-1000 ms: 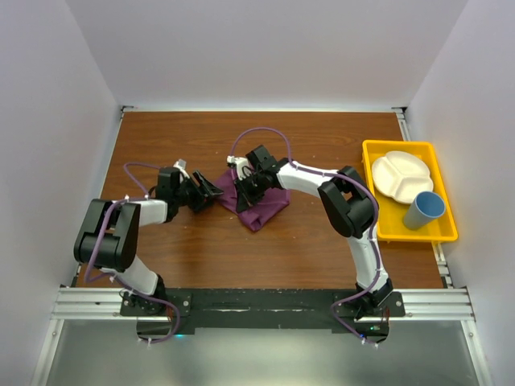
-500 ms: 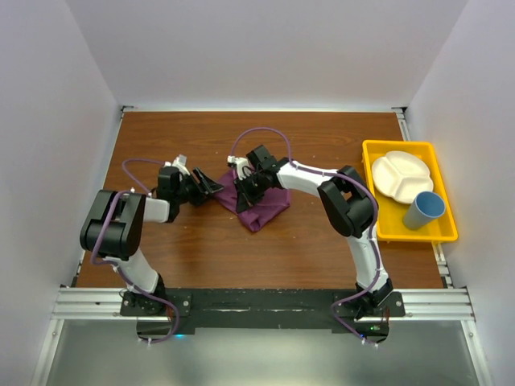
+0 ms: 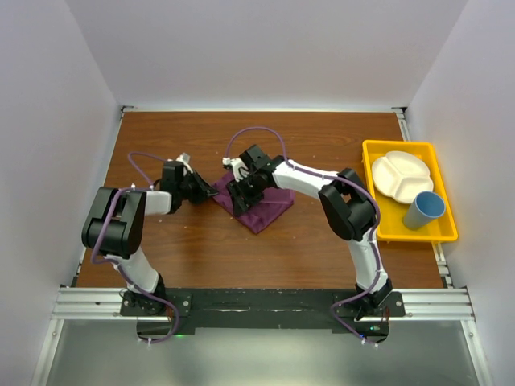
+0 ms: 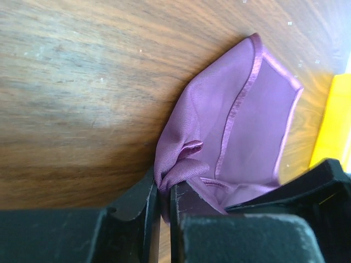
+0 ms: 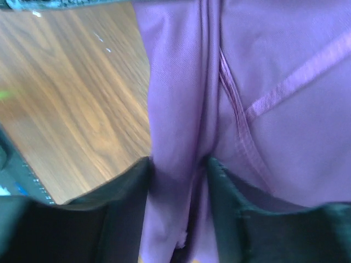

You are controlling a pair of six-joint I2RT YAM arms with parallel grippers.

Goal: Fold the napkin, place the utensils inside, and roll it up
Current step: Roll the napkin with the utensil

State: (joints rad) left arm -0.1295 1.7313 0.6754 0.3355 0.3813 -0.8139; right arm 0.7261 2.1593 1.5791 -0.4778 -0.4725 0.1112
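Note:
The plum-purple napkin (image 3: 267, 207) lies crumpled in the middle of the wooden table. My left gripper (image 3: 211, 190) is at its left corner. In the left wrist view the left gripper (image 4: 163, 189) is shut on a bunched edge of the napkin (image 4: 247, 137). My right gripper (image 3: 240, 195) reaches down onto the cloth's upper left part. In the right wrist view the right gripper (image 5: 178, 164) is open, and a raised fold of the napkin (image 5: 274, 82) runs loosely between its parted jaws. The utensils are out of view.
A yellow tray (image 3: 372, 193) sits at the table's right edge with a white divided plate (image 3: 401, 174) and a blue cup (image 3: 423, 210) in it. White walls close the table in at the left, back and right.
My left gripper moved right onto the napkin's left corner and closed on it. My right gripper's jaws came apart from the fold they pinched and shifted slightly left.

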